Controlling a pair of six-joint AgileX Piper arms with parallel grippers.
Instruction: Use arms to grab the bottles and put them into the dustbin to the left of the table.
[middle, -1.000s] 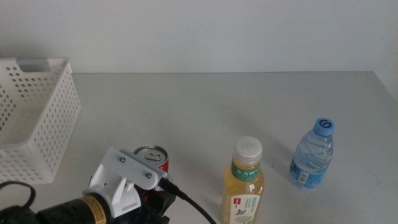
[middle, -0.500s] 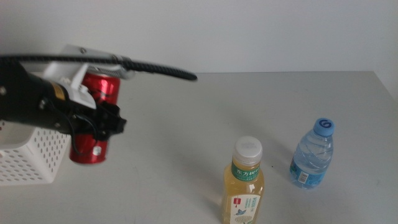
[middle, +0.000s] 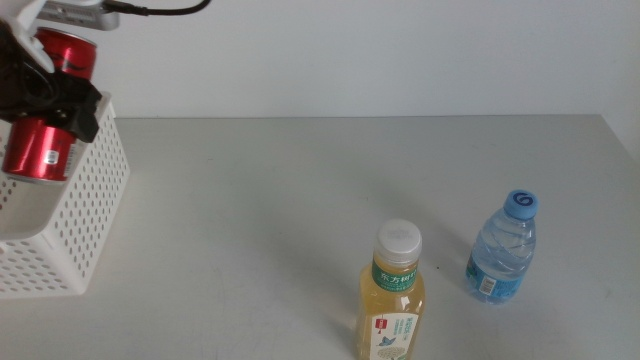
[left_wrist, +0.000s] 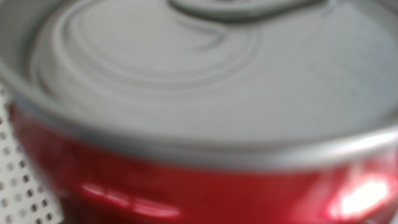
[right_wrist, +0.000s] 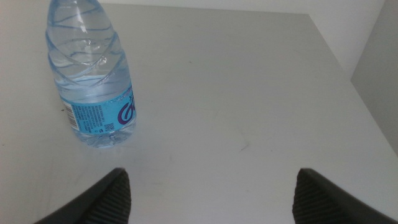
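The left tool (middle: 45, 95) holds a red soda can (middle: 42, 120) in the air above the white dustbin (middle: 60, 210) at the far left of the tabletop (middle: 300, 190), its dark jaws clamped across the can's middle. The can is tilted, its silver top toward the upper edge of the middle view, and much of the arm behind it is cut off by the picture's corner, leaving only a white casing part and a black cable in sight. In the left wrist view the can (left_wrist: 199, 112) fills nearly the whole picture, blurred, with its grey lid and red wall alone readable; the jaws themselves are hidden there, and a sliver of the dustbin's perforated wall (left_wrist: 22, 186) shows at one corner.

The yellow-drink bottle (middle: 393, 295) with white cap and green label stands upright near the front of the tabletop, its base cut off by the picture's lower edge. The clear water bottle (middle: 502, 250) with blue cap stands upright just to its right and a little further back, apart from it.

The right tool (right_wrist: 211, 190) is out of the middle view. Its own wrist camera shows two dark jaw tips spread wide apart over bare tabletop, with the water bottle (right_wrist: 93, 81) standing ahead of one jaw, its cap cut off.
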